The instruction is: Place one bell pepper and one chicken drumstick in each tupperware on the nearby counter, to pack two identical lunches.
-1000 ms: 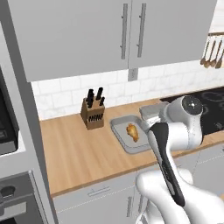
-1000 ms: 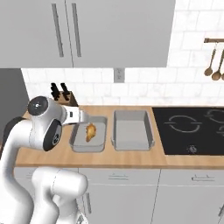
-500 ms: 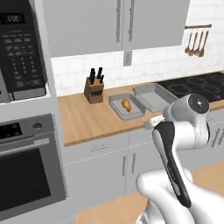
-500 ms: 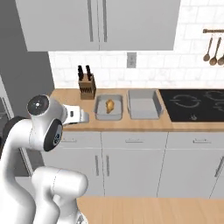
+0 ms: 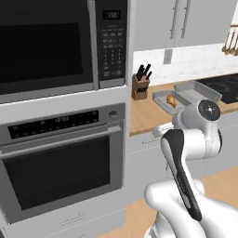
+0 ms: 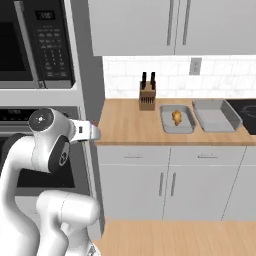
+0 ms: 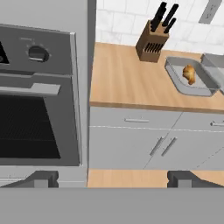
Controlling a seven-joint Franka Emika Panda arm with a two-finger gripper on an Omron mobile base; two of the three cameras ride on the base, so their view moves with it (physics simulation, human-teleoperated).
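Altogether, two tupperware trays sat side by side on the wooden surface [image 6: 125,125]: the left tray [image 6: 177,120] [image 5: 168,101] [image 7: 189,77] held one chicken drumstick [image 6: 176,116] [image 5: 171,100] [image 7: 189,73], and the right tray [image 6: 216,115] [image 5: 197,91] looked bare inside. One knife block [image 6: 147,95] [image 5: 139,85] [image 7: 152,43] stood to the left of the trays, near the tiled wall. One oven [image 5: 65,162] [image 7: 37,113] sat below one microwave [image 5: 60,44] [image 6: 37,42] at the surface's left end. The arm was folded at the elbow, its hand reaching level toward the surface's left edge, well apart from the trays. The gripper [image 7: 113,178] showed two fingers [image 7: 41,178] spread wide, released, holding nothing.
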